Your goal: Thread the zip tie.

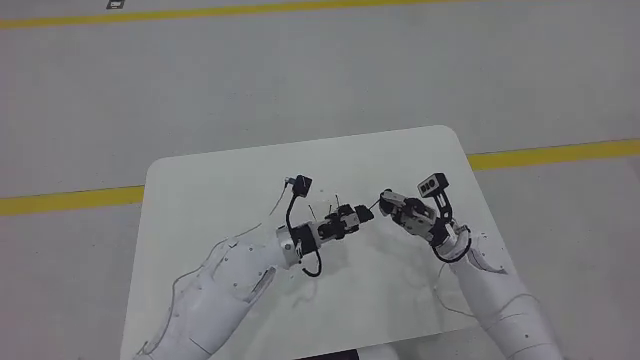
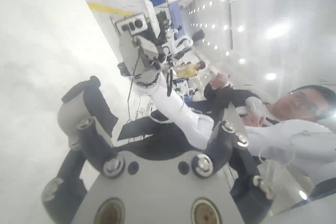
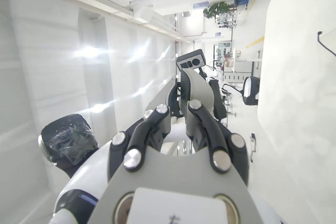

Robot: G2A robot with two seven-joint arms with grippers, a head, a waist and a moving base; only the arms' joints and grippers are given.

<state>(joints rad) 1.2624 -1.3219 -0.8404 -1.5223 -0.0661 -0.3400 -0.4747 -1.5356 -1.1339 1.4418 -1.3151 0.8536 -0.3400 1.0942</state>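
Note:
Both grippers meet above the middle of the white table [image 1: 200, 200]. A thin black zip tie [image 1: 376, 204] runs between them as a short dark line. My right gripper [image 1: 388, 203] [image 3: 178, 88] has its fingers [image 3: 197, 88] pressed close together, apparently shut on the tie's end, though the strap is hidden in the right wrist view. My left gripper [image 1: 358, 215] [image 2: 157, 104] faces it from the other side with its fingers [image 2: 89, 101] spread wide apart. The right gripper [image 2: 143, 57] sits a short way beyond them.
Bare table surface [image 3: 288, 78] lies all around the two grippers. A yellow floor line [image 1: 300, 5] runs beyond the table's far edge. Each arm's wrist camera [image 1: 432, 184] sticks up beside its gripper.

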